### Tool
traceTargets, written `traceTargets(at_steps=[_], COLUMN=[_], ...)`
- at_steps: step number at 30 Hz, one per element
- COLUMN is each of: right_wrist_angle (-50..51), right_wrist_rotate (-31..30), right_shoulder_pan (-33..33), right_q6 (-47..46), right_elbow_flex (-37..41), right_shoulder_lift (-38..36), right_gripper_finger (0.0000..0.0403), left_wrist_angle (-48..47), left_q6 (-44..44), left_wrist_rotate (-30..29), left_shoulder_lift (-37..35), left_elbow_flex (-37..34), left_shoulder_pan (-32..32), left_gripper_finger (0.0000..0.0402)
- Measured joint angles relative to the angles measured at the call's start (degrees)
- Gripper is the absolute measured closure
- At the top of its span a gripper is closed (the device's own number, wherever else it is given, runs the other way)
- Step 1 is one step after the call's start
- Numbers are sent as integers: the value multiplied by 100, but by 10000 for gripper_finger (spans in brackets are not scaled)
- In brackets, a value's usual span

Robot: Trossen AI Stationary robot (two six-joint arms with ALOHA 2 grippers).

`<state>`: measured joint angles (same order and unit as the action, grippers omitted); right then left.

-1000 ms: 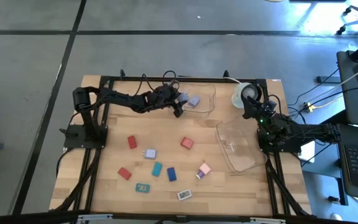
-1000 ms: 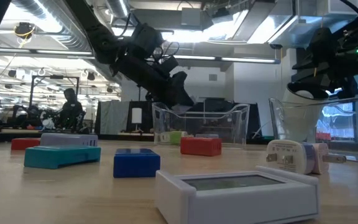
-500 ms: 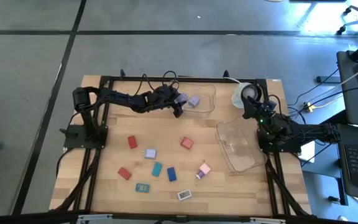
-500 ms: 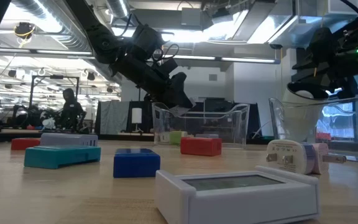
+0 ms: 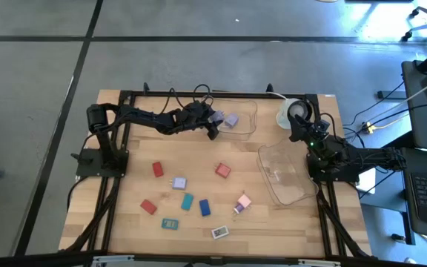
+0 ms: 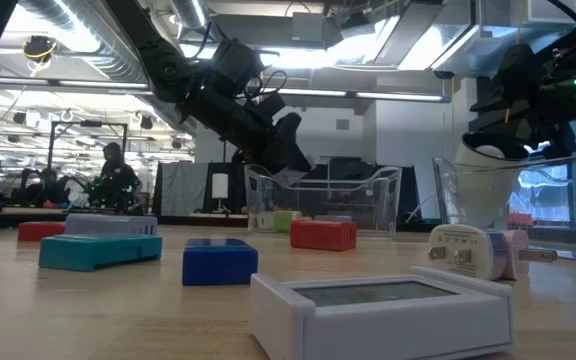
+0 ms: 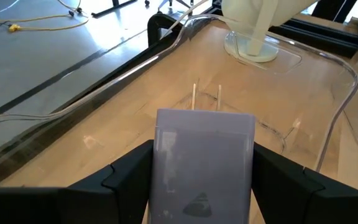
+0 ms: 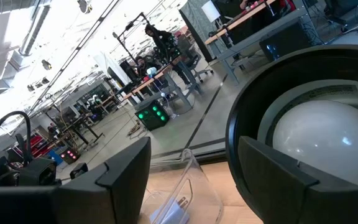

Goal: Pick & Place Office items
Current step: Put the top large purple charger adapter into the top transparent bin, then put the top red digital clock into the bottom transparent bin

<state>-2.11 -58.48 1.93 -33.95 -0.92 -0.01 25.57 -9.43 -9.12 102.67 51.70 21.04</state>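
My left gripper point(image 5: 221, 119) hangs over the far clear tub point(image 5: 245, 127), shut on a lavender plug block point(image 7: 204, 155) whose two metal prongs point ahead. A green piece point(image 6: 283, 221) lies in that tub. The other office items lie flat on the wood: red blocks point(image 5: 157, 169) point(image 5: 223, 170) point(image 5: 148, 206), a teal one point(image 5: 187, 201), a blue one point(image 5: 205, 207), a pink one point(image 5: 243, 202) and a white one point(image 5: 219, 232). My right gripper point(image 5: 298, 122) waits open at the far right, beside the round white-and-black object point(image 8: 316, 130). My left gripper pinches the lavender block by its two long sides point(image 7: 160, 162), one finger point(image 7: 126, 177) on each side. The fingers come roughly level from the table's left. The block's pronged end point(image 7: 205, 99) sticks out past the fingertips. It is lifted clear above the tub floor.
A second clear tub point(image 5: 284, 174) sits at the right, in front of my right arm. A small teal piece point(image 5: 170, 223) and a lavender-white adapter point(image 5: 178, 182) lie among the others. Black frame rails run along the table's edges. A person stands in the room beyond point(image 6: 113, 165).
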Motion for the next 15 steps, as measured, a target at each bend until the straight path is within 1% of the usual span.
traceTargets(at_steps=[8,15], right_wrist_angle=[0,-2], right_wrist_rotate=[0,0], right_shoulder_pan=[-2,-2], right_q6=[2,0], right_elbow_flex=[2,2], right_shoulder_lift=[0,0], right_gripper_finger=[156,156], left_wrist_angle=[-31,303], left_q6=[-82,-219], left_wrist_rotate=[145,191], left_shoulder_lift=[0,-72], left_elbow_flex=[0,0], left_shoulder_pan=[-2,-7], left_gripper_finger=[130,123])
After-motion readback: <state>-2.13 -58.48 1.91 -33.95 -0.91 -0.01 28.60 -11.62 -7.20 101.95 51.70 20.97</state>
